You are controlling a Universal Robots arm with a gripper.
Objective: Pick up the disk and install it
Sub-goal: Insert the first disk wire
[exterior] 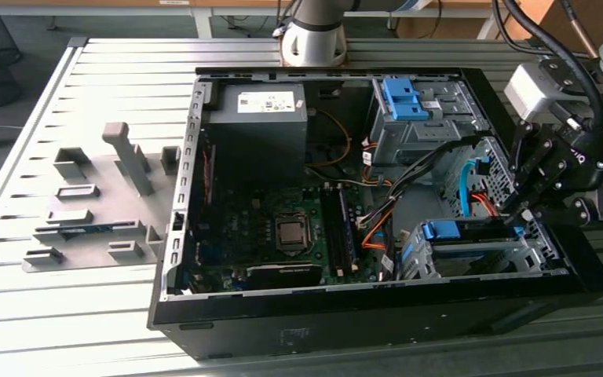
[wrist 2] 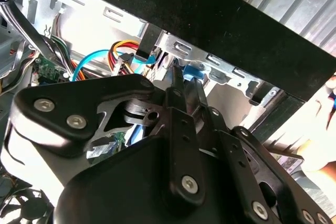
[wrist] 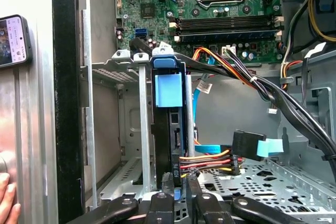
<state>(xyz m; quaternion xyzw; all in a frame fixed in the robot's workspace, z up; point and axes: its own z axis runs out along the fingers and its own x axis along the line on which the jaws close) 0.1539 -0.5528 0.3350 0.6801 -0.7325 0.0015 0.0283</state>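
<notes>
The disk [wrist: 168,129] is seen standing in the metal drive cage [exterior: 490,255] at the lower right of the exterior view, its blue handle [wrist: 168,90] uppermost. The gripper [wrist: 178,192] holds it at its edge, fingers [wrist: 193,190] narrowly spread around it. Installation is judged nearly complete; release remains.

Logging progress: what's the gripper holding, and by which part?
The gripper grips the near end of the blue-railed silver disk, which sits in the metal drive cage.
</notes>
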